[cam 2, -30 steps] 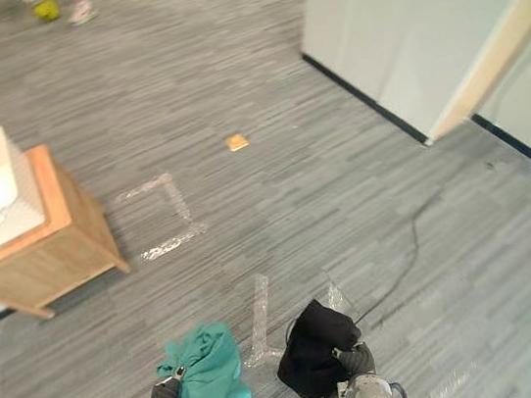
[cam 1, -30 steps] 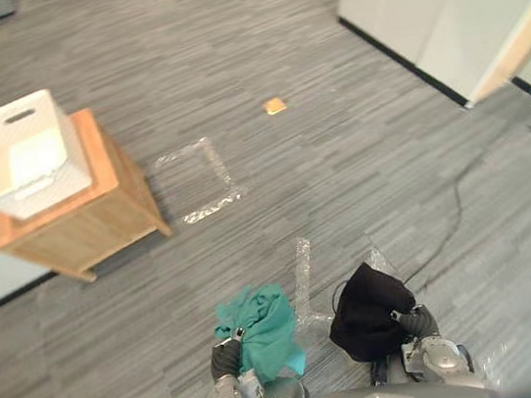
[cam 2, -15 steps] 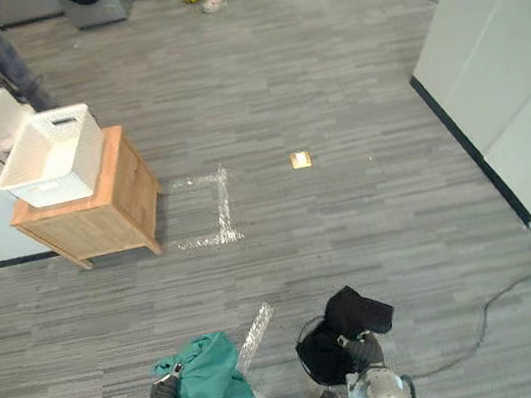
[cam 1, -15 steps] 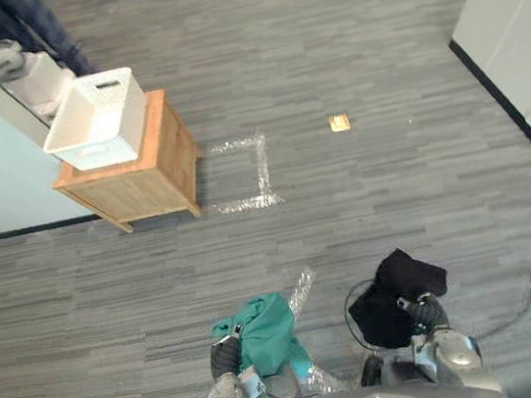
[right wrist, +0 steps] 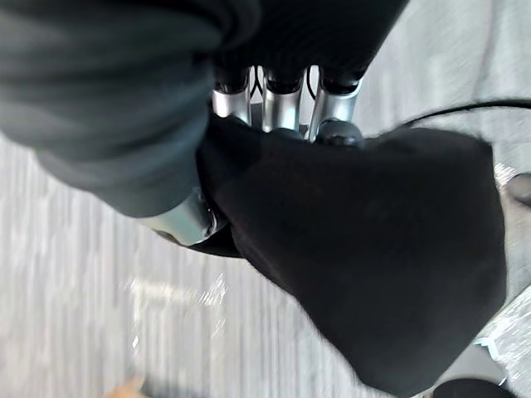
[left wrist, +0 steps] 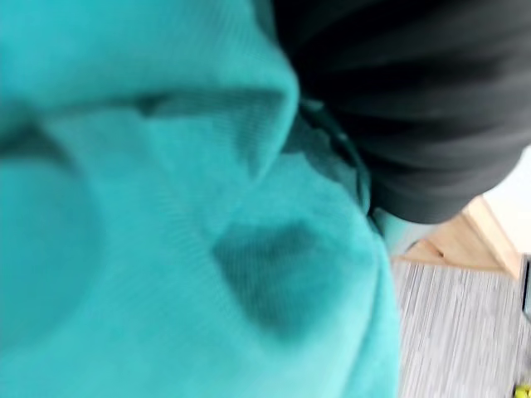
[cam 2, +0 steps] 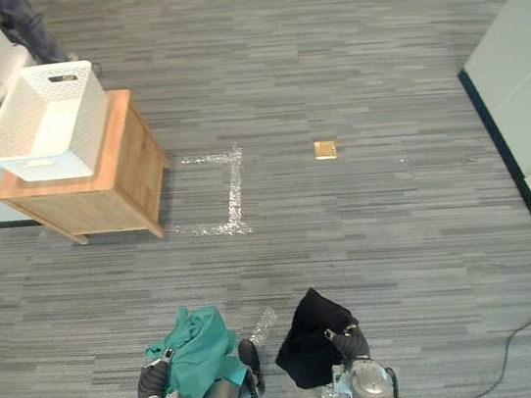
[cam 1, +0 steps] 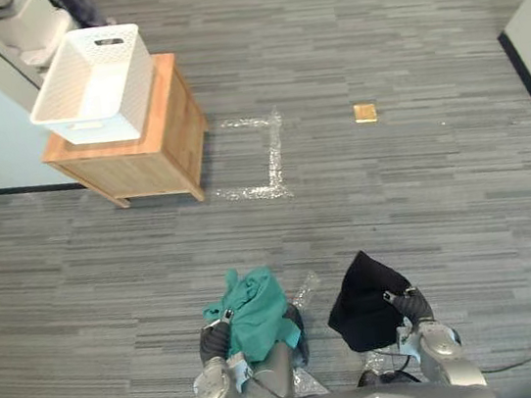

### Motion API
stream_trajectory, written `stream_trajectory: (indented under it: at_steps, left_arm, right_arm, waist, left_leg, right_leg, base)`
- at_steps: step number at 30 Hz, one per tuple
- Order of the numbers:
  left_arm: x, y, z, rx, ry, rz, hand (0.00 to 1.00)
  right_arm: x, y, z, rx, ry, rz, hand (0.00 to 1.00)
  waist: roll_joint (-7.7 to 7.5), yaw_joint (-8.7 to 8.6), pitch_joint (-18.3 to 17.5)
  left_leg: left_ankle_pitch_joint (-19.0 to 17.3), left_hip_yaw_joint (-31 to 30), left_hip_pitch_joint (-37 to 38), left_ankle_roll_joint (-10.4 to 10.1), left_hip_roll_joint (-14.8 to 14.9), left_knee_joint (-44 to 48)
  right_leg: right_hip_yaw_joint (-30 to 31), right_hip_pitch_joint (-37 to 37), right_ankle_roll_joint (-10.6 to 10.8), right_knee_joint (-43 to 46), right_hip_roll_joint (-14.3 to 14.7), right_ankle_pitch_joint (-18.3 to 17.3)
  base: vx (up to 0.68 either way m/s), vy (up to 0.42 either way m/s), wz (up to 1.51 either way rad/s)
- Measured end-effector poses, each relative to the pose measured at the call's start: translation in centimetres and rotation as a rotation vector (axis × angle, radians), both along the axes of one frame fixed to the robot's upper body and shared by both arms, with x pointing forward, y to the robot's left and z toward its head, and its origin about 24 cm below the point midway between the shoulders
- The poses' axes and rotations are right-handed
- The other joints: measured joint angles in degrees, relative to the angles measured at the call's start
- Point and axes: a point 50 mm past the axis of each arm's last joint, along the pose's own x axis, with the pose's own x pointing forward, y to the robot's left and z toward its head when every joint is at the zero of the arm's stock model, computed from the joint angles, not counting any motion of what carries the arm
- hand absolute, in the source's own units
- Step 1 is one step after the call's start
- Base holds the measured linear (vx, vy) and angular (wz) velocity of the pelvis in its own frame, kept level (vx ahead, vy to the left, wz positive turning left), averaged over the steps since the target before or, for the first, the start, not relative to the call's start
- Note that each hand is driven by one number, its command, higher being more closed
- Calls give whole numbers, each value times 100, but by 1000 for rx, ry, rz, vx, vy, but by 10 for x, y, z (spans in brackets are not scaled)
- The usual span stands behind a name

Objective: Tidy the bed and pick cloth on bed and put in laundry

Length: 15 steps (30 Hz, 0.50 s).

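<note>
Right wrist view: shows right hand fingers curled tight into black cloth bulging past them; left wrist view: left hand buried under teal cloth, grip unreadable.

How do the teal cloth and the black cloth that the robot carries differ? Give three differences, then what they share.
Colour: the teal cloth is bright blue-green, the black cloth dark.
Hand: the teal cloth is at the left hand, the black cloth is gripped by the right hand.
Side: the teal cloth is on the white basket's side, the black cloth on the far side.
Shared: both are bunched up and carried.
</note>
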Motion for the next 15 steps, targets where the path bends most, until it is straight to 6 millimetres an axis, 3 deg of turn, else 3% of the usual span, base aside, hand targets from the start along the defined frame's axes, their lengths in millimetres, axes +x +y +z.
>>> stream_trajectory:
  at_steps: [2,4,5,6,7,9,10,12,14,15]
  left_arm:
    - [-9,3,-3,6,25,11,100]
    - [-11,14,-2,33,29,21,100]
    - [-14,21,-1,58,38,10,100]
    - [-18,19,-3,59,55,-6,100]
    - [-18,18,-6,62,73,-24,100]
    - [-19,19,-8,87,98,-69,100]
    - [-20,22,-8,98,104,-78,100]
    - [-19,25,-8,108,107,-79,100]
    - [-20,24,-10,103,115,-78,100]
    - [-21,22,-11,96,121,-77,100]
  right_arm:
    - [-1,4,-1,3,6,18,100]
    - [-2,5,-3,0,19,22,100]
    - [-15,5,-13,-3,80,22,100]
    - [-27,-3,-17,-26,111,19,100]
    - [-27,-5,-18,-35,119,19,100]
    - [-33,-2,-20,-25,133,14,100]
    - [-36,2,-21,-14,141,13,100]
    - [-36,7,-20,1,131,16,100]
    - [-34,7,-19,3,119,15,100]
    - [-31,7,-18,2,113,16,100]
  waist:
    - [-72,20,-43]
    - [-349,62,-68]
    - [-587,-17,-214]
    - [-498,-27,-326]
    - [-459,-108,-292]
    - [-452,-318,-308]
    - [-480,-366,-293]
    - [-588,-371,-293]
    - [-536,-416,-273]
    - [-475,-436,-252]
  left_leg:
    - [-189,27,135,-121,-2,-160]
    - [-319,271,164,-229,-302,-344]
    - [-499,251,224,-182,-478,-187]
    - [-676,52,420,-363,-448,-333]
    - [-633,-13,451,-253,-474,-300]
    - [-656,-298,780,-167,-459,-585]
    - [-664,-403,851,-152,-462,-636]
    - [-654,-630,1084,-171,-463,-831]
    - [-601,-893,1351,-119,-399,-952]
    - [-610,-1010,1458,-146,-361,-1014]
  right_leg:
    - [249,-29,101,48,-38,-82]
    - [346,-338,68,541,-422,-852]
    - [317,-513,153,986,-726,-1084]
    - [418,-815,118,1847,-725,-1098]
    - [602,-1210,79,2763,-812,-1045]
    - [963,-2239,-32,4904,-884,62]
    - [957,-2405,-41,5230,-932,43]
    - [784,-2693,-93,5394,-1004,-238]
    - [554,-2816,77,4530,-883,-611]
    - [598,-2833,102,3888,-742,-634]
  base:
    - [-8,-7,-59]
    - [-62,9,-35]
    - [96,20,0]
    - [170,56,12]
    - [188,83,20]
    - [180,141,56]
    - [266,102,66]
    - [252,71,53]
    - [346,27,76]
    - [411,-41,70]
